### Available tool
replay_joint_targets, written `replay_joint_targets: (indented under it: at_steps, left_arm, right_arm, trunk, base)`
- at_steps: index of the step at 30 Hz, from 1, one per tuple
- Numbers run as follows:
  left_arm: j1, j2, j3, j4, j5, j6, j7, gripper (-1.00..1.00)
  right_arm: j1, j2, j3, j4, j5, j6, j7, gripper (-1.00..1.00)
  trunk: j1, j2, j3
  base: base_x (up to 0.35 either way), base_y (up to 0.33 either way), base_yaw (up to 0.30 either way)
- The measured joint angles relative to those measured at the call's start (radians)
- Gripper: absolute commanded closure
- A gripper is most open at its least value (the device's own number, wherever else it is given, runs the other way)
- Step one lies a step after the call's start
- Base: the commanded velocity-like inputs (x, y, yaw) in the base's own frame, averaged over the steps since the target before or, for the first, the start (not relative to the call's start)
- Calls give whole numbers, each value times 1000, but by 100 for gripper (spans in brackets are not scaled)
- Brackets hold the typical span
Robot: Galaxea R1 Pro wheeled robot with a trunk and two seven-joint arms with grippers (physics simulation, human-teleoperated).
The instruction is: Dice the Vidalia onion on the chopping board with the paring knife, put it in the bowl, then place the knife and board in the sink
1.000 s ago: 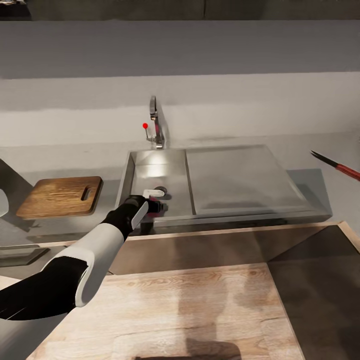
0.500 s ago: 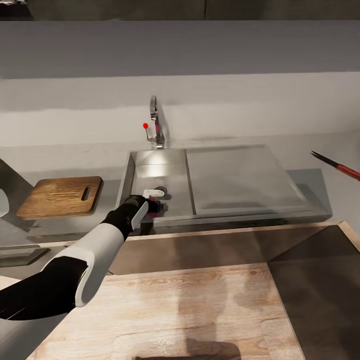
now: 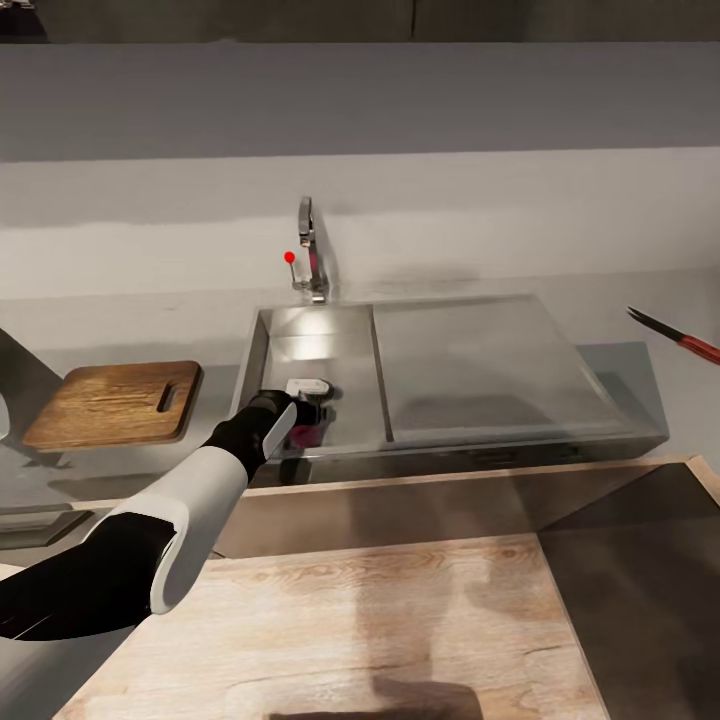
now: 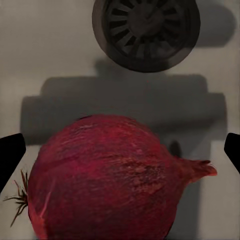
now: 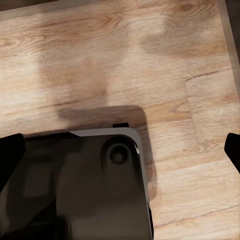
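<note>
Currently, you are hanging the left gripper (image 4: 120, 150) spread open astride the onion (image 4: 112, 177) in the sink (image 3: 320, 340), drain (image 4: 146, 30) just beyond; closing off-centre is risking it rolling free.

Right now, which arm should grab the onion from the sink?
Left. The left gripper is already down in the sink, fingers spread either side of the red onion near the drain. The right wrist camera faces wooden flooring.
</note>
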State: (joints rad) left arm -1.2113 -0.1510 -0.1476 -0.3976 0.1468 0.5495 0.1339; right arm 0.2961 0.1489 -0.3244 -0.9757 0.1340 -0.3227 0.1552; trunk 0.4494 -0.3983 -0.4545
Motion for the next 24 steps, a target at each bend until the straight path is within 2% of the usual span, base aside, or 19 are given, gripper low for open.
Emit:
replay_joint_targets:
  at_steps: [24]
  left_arm:
    - [0, 0, 0, 2, 1, 0, 0, -100]
  right_arm:
    - [0, 0, 0, 0, 0, 1, -2, -100]
  trunk:
    - [0, 0, 0]
  base:
    - [-14, 0, 0]
